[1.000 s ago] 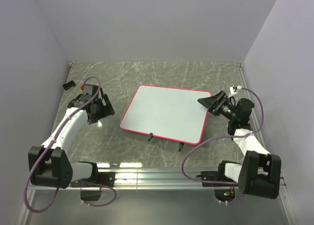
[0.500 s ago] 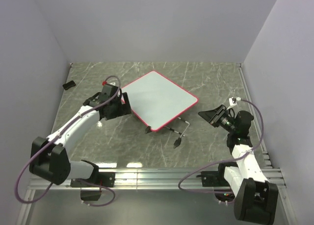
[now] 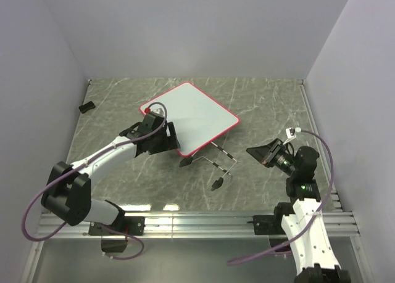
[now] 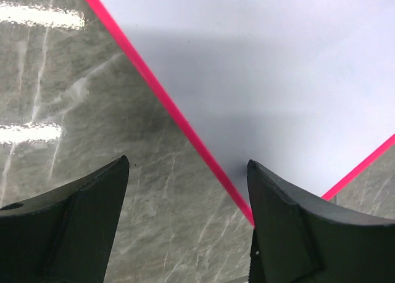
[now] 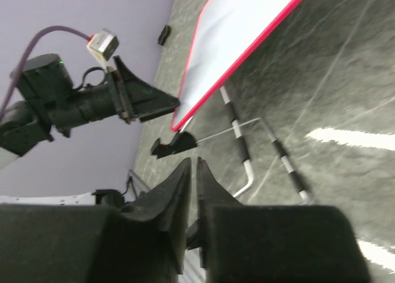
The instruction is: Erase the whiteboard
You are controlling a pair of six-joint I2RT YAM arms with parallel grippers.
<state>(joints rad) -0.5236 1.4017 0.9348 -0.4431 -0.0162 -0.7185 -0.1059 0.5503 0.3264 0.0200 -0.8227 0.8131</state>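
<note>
The large white rectangular whiteboard with a thin red-pink frame lies turned at an angle in the upper middle of the top view, on the grey marbled tabletop. A thin wire stand with black-banded legs sticks out from its lower edge. The board is propped, not flat.

The left hand sits at the board's lower left corner. In the left wrist view its jaws stand wide, with the pink edge running up between them and the corner just beside the right-hand finger; nothing is gripped. The right hand is at the right of the frame, well apart from the board, closed tight and empty.

No marks show on the white surface in any view, and no wiping tool is visible, so the step in hand looks like positioning the board, not wiping it. Any wiping would call for a cloth or eraser, which neither hand carries, and for the board to be steadied at its frame.
</note>
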